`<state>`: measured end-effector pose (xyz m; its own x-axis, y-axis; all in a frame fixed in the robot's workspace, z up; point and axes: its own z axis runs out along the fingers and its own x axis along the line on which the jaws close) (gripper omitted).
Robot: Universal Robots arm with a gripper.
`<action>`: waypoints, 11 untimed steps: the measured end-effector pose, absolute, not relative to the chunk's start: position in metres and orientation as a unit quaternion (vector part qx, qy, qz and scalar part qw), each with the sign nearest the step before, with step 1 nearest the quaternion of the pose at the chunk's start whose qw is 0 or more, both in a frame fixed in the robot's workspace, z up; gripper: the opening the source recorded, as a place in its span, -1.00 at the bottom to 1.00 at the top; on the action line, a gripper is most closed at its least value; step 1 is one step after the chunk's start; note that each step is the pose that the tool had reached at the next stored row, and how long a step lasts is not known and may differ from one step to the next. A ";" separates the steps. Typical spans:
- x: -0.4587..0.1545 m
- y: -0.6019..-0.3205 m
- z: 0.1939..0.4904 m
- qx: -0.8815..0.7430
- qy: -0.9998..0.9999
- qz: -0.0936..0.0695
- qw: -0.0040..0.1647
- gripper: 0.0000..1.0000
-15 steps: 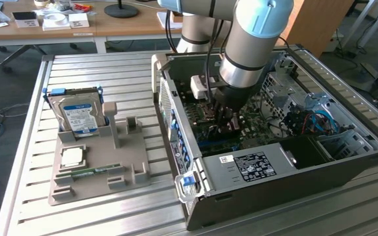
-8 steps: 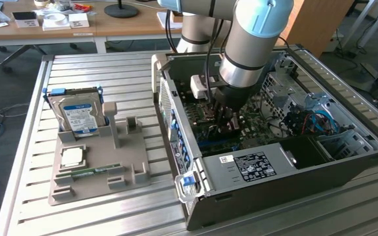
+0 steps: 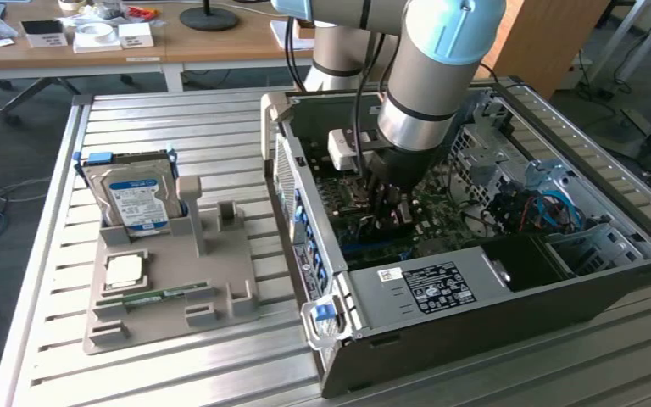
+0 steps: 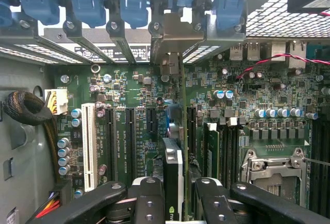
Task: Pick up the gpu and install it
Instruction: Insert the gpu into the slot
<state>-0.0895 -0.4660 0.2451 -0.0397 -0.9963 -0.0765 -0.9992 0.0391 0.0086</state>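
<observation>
Wrist view: gpu point(image 4: 173, 175) between gripper point(image 4: 175, 195) fingers.

The gpu point(image 4: 173, 175) stands edge-on between the gripper point(image 4: 175, 195) fingers, inside the computer case point(image 3: 507, 297) (over the motherboard point(image 4: 129, 95)).

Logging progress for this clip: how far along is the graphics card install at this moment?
Done: the thin flat circuit card is off the grey parts holder and inside the open dark computer case. In hand: the black gripper is closed on the card's edge, holding it upright above the green motherboard, beside the black expansion slots. Left: whether it is seated cannot be told.
</observation>
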 end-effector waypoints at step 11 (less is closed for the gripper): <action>-0.089 -0.466 0.244 -0.693 0.720 0.029 0.025 -0.44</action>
<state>-0.0894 -0.4665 0.2443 -0.0395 -0.9963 -0.0765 -0.9992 0.0391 0.0071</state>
